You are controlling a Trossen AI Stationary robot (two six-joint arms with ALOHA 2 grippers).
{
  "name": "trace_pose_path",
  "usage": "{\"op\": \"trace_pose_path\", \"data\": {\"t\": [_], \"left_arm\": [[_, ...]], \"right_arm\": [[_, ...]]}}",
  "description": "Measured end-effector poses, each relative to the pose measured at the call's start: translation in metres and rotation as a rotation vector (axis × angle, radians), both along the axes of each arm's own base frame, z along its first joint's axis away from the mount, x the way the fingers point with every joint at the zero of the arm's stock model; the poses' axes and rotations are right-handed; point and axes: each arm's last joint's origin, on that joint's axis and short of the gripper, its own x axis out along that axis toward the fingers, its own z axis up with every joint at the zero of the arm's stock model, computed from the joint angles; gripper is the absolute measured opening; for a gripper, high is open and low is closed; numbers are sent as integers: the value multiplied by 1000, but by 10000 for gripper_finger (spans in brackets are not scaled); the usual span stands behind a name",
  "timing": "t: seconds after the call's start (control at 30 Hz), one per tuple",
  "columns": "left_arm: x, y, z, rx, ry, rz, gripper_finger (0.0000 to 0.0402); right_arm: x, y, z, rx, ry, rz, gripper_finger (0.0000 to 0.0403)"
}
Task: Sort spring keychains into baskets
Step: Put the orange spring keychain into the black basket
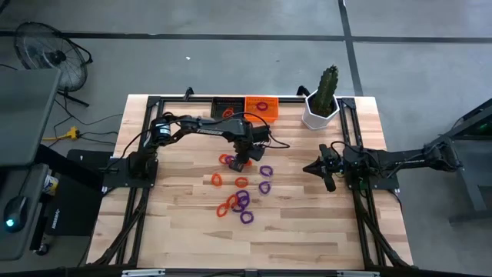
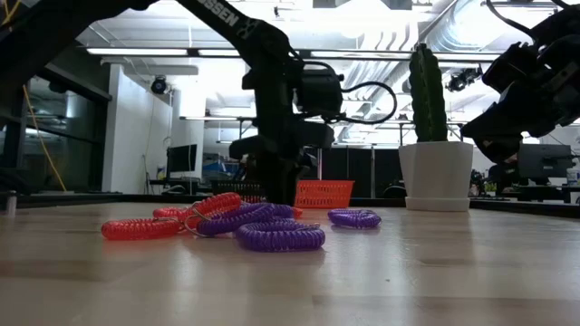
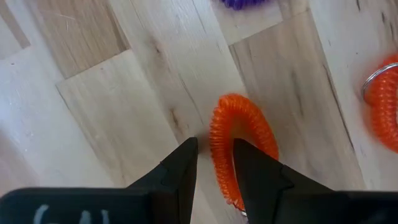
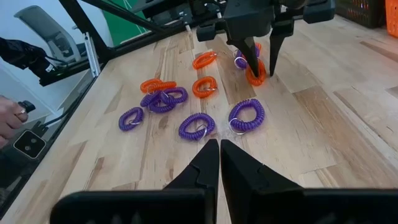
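Several orange and purple spring keychains lie loose in the middle of the table [image 1: 241, 196], and they also show in the right wrist view [image 4: 186, 99]. My left gripper [image 1: 241, 162] is open and points down at one orange keychain [image 3: 249, 124], which lies flat on the wood. One finger stands outside the ring and one inside it. The black basket [image 1: 225, 108] and the orange basket [image 1: 261, 106] stand side by side at the far edge, with an orange keychain in the black one and a purple one in the orange. My right gripper [image 4: 219, 155] is shut and empty, above the table's right side. My left gripper stands astride one side of the orange ring's coil [image 3: 221, 146], coming from above. A strip of bare wood shows between the outer finger [image 3: 183, 165] and the coil. The inner finger [image 3: 252, 168] lies against the coil's edge, and I cannot tell whether it touches.
A white pot with a cactus [image 1: 321, 114] stands at the far right, beside the orange basket. Black frame rails [image 1: 138, 192] run along the table's left and right sides. A person's hand [image 4: 9, 115] shows beyond the table's edge.
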Motion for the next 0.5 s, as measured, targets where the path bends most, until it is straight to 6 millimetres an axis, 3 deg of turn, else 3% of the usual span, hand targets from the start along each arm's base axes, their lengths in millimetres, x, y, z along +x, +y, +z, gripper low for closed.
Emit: {"op": "trace_pose_path", "data": {"t": [0.5], "left_arm": [[1,1,-7,15,16,11,103]], "right_arm": [[0,0,0,0,0,0,12]]}}
